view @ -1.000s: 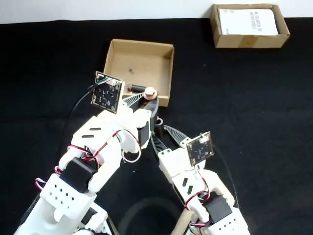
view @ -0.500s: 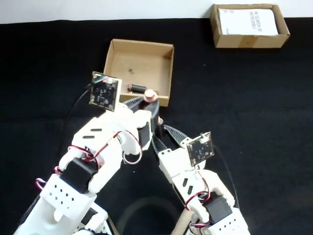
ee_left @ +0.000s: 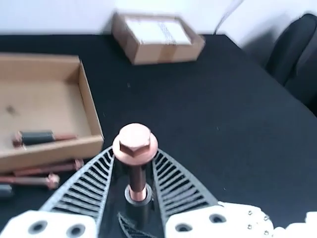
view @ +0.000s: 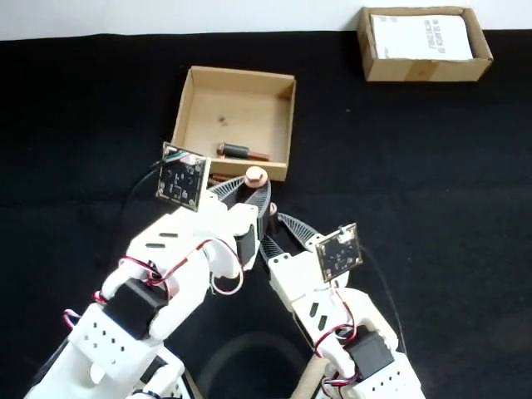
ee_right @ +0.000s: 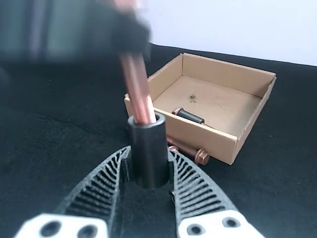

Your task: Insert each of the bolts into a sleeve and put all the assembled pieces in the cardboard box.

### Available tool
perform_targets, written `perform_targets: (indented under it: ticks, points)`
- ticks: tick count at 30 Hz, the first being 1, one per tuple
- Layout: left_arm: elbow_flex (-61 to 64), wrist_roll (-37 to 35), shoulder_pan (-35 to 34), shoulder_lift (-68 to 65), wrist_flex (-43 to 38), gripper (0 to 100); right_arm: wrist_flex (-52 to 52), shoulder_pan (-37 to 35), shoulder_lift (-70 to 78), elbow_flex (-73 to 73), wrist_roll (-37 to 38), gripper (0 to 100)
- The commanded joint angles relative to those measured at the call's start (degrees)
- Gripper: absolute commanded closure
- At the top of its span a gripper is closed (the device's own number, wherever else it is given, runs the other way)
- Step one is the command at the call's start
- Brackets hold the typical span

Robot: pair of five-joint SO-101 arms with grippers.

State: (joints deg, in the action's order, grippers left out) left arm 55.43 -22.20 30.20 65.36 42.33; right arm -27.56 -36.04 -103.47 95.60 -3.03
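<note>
Left gripper (ee_left: 133, 163) clamps the copper bolt (ee_left: 134, 144) on its shank under the head, tip in the black sleeve (ee_right: 147, 136) my right gripper (ee_right: 148, 153) grips mid-body, just beside the cardboard box (view: 278, 170). Rigid, smooth metal, probably slippery: I'd carry by the sleeve.

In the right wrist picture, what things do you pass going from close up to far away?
black sleeve → loose bolts on the table → cardboard box, near wall → assembled piece lying inside the box
</note>
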Motion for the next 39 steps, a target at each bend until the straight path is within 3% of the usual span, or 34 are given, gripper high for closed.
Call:
perform_targets:
  ticks: [1,7,11,18,23,26,30,34,39]
  points:
    - [2.59,-0.18,1.10,0.57,-0.79,98,0.04,-0.31,-0.48,7.08,-0.35,99.0]
    - [6.90,-0.18,-0.92,0.57,-5.19,79,0.04,-0.31,-0.48,7.08,-0.18,99.0]
    - [6.11,0.09,-3.30,1.10,-2.73,79,0.04,-0.31,-0.48,7.08,-0.18,99.0]
    - [-6.99,0.18,-4.88,1.10,23.82,79,0.04,2.68,-0.48,7.08,-0.53,99.0]
    - [-12.53,-0.18,-6.20,1.10,34.20,79,0.22,13.41,-0.04,6.99,-1.23,99.0]
    - [-11.65,-0.26,-12.79,1.10,34.90,84,-0.66,20.44,0.13,3.91,-5.01,99.0]
    - [-8.04,-0.26,-20.62,1.10,31.91,100,-1.80,23.34,0.13,-5.58,-5.36,99.0]
    - [-4.62,-0.26,-25.54,1.19,29.19,99,-1.80,23.08,4.70,-15.08,-5.01,99.0]
    - [-0.13,-0.44,-29.85,2.68,24.44,99,-1.80,22.20,25.10,-28.53,-1.49,99.0]
